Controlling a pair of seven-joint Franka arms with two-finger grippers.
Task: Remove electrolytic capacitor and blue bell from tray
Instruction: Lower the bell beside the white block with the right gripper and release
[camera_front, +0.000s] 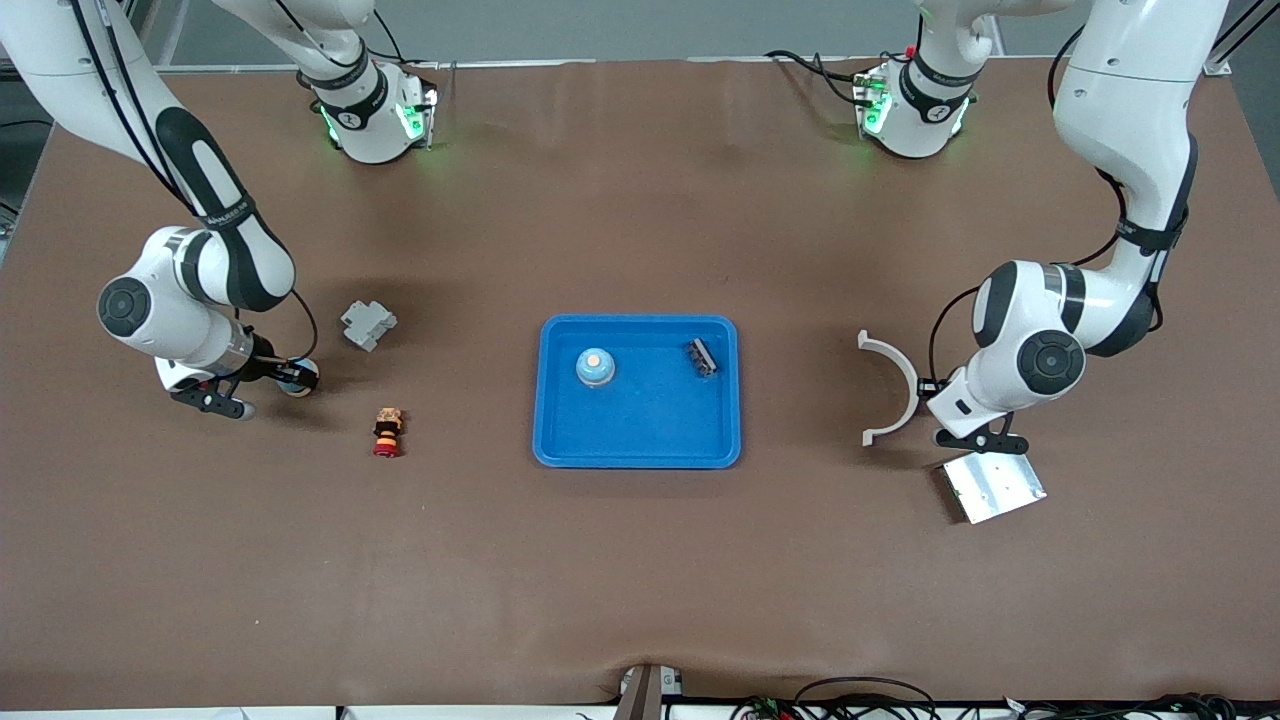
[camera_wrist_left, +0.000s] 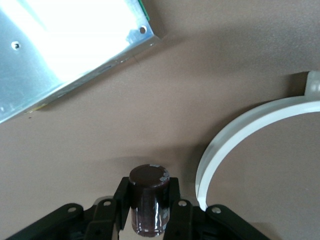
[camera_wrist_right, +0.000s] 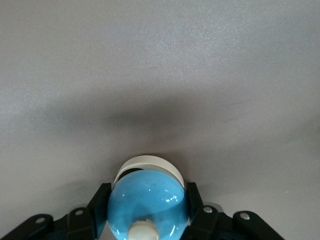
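Observation:
My left gripper (camera_front: 945, 436) is low over the table at the left arm's end, between a white curved piece and a metal plate. In the left wrist view it (camera_wrist_left: 149, 196) is shut on a dark brown cylindrical capacitor (camera_wrist_left: 149, 202). My right gripper (camera_front: 296, 379) is low over the table at the right arm's end. It (camera_wrist_right: 147, 202) is shut on a glossy blue bell (camera_wrist_right: 147, 200) with a white button; a bit of the bell shows in the front view (camera_front: 303, 378). The blue tray (camera_front: 640, 445) in the middle holds another blue bell (camera_front: 595, 367) and a small dark part (camera_front: 700, 357).
A grey block (camera_front: 368, 324) and a red and orange stacked part (camera_front: 387, 431) lie between the right gripper and the tray. The white curved piece (camera_front: 897, 385) and the metal plate (camera_front: 993, 487) lie by the left gripper, and both show in the left wrist view (camera_wrist_left: 235, 135) (camera_wrist_left: 65, 45).

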